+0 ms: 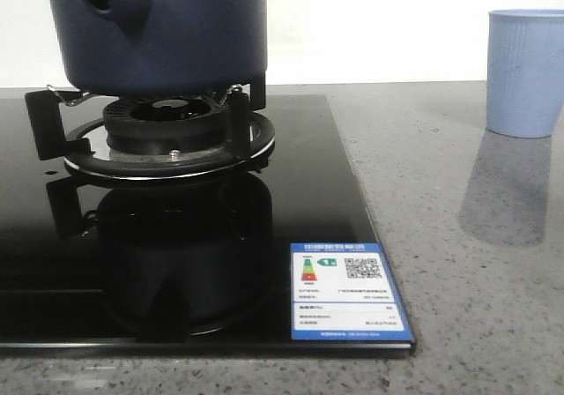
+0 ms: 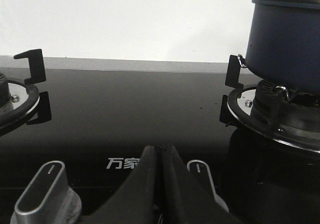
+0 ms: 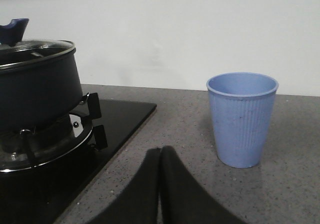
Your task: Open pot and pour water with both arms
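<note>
Front view: lidded pot [image 1: 159, 25] seated on burner [image 1: 167, 135]; cup [image 1: 526, 73] stood on counter [image 1: 458, 263]. Left gripper [image 2: 159, 151], right gripper [image 3: 160, 154] both clenched, nothing grasped.

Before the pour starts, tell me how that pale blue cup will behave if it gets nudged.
The cup looks thin-walled and apparently empty, so probably light and easy to slide on the smooth counter. It is tall and narrows toward its base, so a push near the rim may tip it. The ribbed wall should give some grip.

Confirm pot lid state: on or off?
On. In the right wrist view a glass lid with a blue knob sits flat across the rim of the pot, which stands upright on the burner.
</note>
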### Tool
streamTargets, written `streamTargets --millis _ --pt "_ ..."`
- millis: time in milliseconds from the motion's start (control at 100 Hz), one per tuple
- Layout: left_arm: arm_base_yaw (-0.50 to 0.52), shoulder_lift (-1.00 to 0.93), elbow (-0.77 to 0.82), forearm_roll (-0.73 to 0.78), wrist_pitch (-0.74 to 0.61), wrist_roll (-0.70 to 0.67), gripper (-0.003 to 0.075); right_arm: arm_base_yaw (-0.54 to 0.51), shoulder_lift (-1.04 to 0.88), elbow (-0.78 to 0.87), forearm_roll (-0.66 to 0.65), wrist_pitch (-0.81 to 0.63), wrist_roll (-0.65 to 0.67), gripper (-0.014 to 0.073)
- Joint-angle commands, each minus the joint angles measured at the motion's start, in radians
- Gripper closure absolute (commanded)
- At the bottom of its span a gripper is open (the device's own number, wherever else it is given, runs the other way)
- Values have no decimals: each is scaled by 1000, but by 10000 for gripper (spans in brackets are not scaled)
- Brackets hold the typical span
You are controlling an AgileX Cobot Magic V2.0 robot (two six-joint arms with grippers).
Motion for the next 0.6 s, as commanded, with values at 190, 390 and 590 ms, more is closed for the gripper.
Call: streamTargets --millis 190,390,590 --pt "3 -28 33 -4 -76 -8 739 4 7 -25 44 39 -101 660" --pt "3 -28 33 -4 -76 -8 739 4 10 -41 649 41 -751 660" --pt "3 -28 33 -4 -76 -8 739 4 10 -44 1271 83 -1443 660"
